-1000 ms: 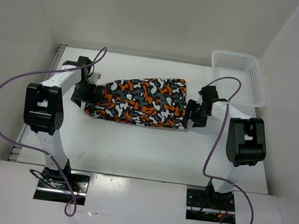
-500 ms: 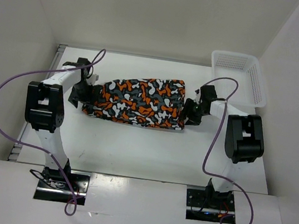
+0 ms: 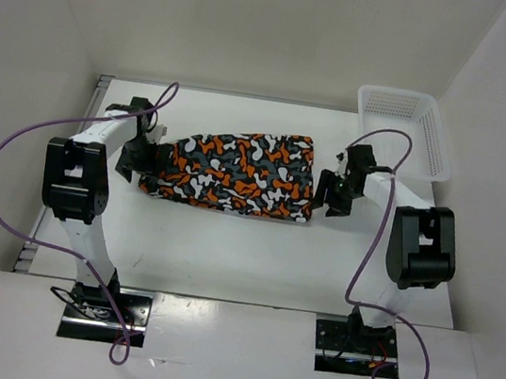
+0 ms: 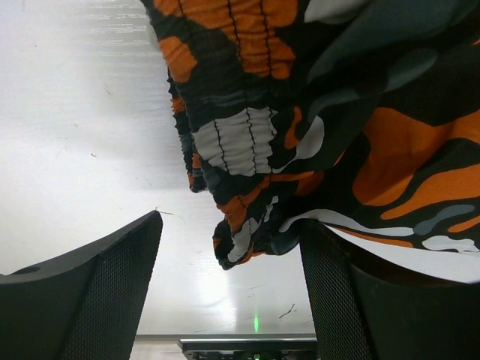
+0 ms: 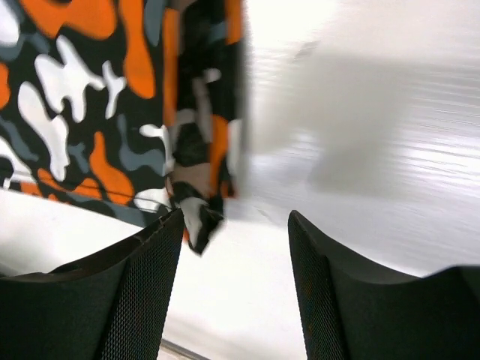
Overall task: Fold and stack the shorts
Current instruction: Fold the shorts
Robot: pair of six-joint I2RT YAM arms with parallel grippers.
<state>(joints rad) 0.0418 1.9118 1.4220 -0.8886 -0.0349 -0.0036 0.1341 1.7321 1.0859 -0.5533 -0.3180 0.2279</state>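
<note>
just now the right pincer (image 3: 333, 194) has drawn back from the right edge of the soft camouflage-print shorts in orange, black, grey and white (image 3: 236, 173). half a second ago it was pressed into that edge; now it sits just beside it, jaws apart and empty. in the right wrist view only a corner of fabric shows near its left finger (image 5: 150, 262), with nothing between the two. over the same second the shorts have slid slightly toward the left.

they lie in a compact, roughly folded bundle on the white bench (image 3: 225, 252), between the two arms. the left pincer (image 3: 138, 158) is at their left end, jaws wide, with a bunched hem lying between the fingers but not clamped. the white plastic mesh basket (image 3: 405, 127) stands at the far right corner, well apart. i judge the nudge squared up the right side, and the fold looks nearly done.
</note>
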